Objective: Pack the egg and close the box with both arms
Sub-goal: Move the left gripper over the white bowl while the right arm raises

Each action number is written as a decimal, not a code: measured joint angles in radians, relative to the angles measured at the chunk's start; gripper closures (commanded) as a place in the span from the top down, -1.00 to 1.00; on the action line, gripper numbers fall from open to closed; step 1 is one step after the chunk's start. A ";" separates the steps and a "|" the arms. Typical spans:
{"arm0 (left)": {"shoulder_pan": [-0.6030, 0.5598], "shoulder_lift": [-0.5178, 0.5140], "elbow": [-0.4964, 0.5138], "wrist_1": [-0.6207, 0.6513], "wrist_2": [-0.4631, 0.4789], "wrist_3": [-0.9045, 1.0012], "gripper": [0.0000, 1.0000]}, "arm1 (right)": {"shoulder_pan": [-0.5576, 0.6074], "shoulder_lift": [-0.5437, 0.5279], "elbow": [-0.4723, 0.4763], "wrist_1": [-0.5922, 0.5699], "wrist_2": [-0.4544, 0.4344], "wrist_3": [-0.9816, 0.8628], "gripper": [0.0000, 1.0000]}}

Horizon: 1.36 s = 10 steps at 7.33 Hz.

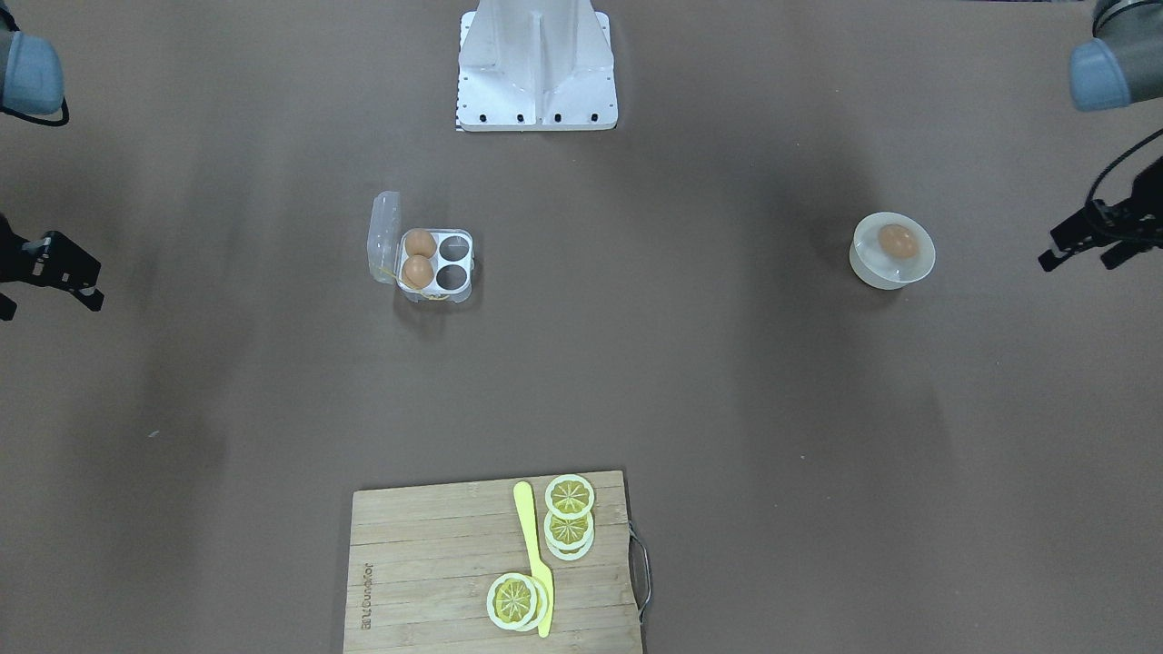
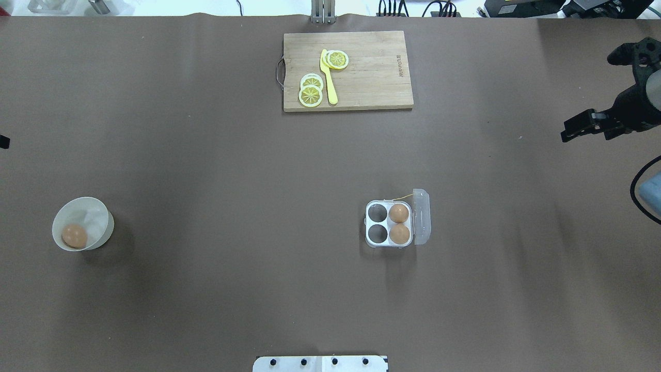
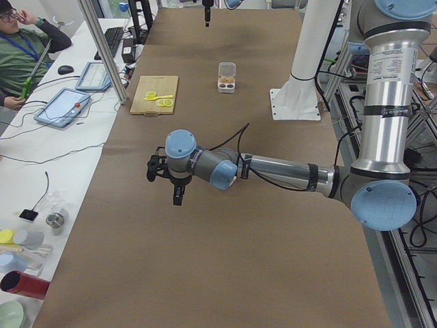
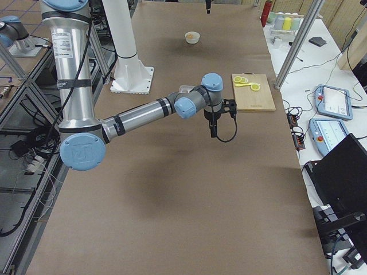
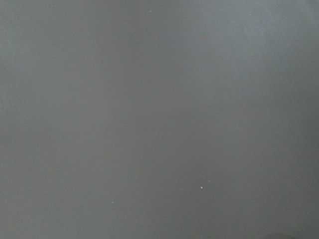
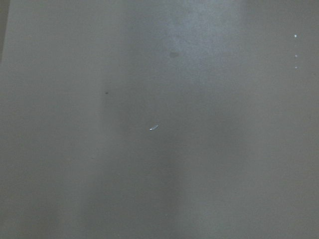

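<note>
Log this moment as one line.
egg in bowl | box open, half filled | left gripper open | right gripper open

My front-facing camera looks steeply down on the worktop (image 1: 818, 409) from across it, robot base (image 1: 536, 82) at top, while the overhead one faces the opposite way from behind; both share the box (image 1: 465, 265) and cutting board (image 1: 427, 563). My side cameras look along the worktop from opposite ends, and both wrist cameras sit close over bare surface.
</note>
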 measured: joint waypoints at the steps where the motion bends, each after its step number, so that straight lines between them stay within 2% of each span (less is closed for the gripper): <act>1: 0.087 0.008 -0.036 0.000 0.040 -0.097 0.96 | -0.021 0.001 0.007 0.000 -0.019 0.024 1.00; 3: 0.209 0.028 -0.073 -0.010 0.077 -0.177 0.93 | -0.036 0.001 0.011 0.000 -0.031 0.036 1.00; 5: 0.283 0.081 -0.086 -0.078 0.084 -0.190 0.44 | -0.038 0.002 0.012 0.001 -0.033 0.037 1.00; 10: 0.339 0.091 -0.055 -0.119 0.104 -0.191 0.43 | -0.038 0.002 0.013 0.001 -0.034 0.037 1.00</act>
